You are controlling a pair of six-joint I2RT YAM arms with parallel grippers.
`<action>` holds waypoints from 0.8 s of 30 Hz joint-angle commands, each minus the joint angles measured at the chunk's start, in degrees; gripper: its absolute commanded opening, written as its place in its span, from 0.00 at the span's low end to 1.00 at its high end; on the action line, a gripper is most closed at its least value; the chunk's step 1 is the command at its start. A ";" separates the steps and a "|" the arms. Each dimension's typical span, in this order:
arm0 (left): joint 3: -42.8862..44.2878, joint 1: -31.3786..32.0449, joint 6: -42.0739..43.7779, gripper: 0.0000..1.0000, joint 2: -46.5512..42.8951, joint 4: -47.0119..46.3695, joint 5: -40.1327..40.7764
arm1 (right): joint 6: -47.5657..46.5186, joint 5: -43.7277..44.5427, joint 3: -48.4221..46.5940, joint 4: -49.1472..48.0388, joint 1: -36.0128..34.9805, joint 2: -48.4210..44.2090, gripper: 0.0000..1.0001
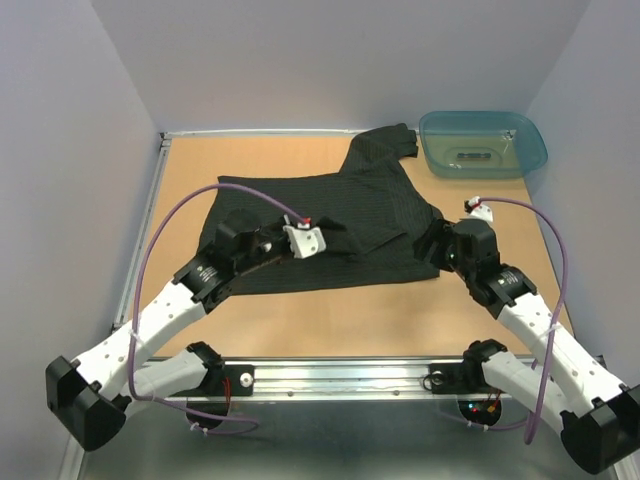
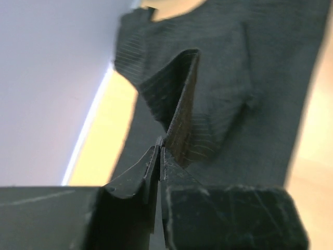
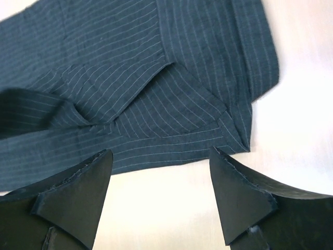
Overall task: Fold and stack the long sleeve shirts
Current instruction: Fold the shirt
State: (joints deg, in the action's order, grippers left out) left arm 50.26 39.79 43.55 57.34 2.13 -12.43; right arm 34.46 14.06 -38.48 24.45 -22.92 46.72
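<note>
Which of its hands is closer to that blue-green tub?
Right. The right hand is open at the shirt edge on the side of the tub; the left hand pinches the shirt farther left.

Centred on worktop [image 1: 300,320]: shirt [image 1: 340,215], sleeve [image 1: 385,145] reaching back-right, just beside tub [image 1: 530,150] in far right corner; left pincer [image 2: 161,145] on its fold, right pincer [image 3: 160,152] at right edge

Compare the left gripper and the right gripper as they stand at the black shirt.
The left gripper is shut, pinching a raised fold of the black shirt; the right gripper is open and holds nothing. The left gripper is over the shirt's body, the right gripper at its right edge. Both have dark fingers and point at the same shirt.
</note>
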 commanded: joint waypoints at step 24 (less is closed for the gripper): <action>-8.39 0.29 -100.57 0.79 -2.66 20.81 29.74 | -13.89 -28.66 -4.50 -13.64 -5.56 21.05 0.80</action>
State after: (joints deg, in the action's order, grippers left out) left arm 46.70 40.05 -35.20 58.96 16.78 10.33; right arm 20.95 -14.04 -38.87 14.90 -27.51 68.05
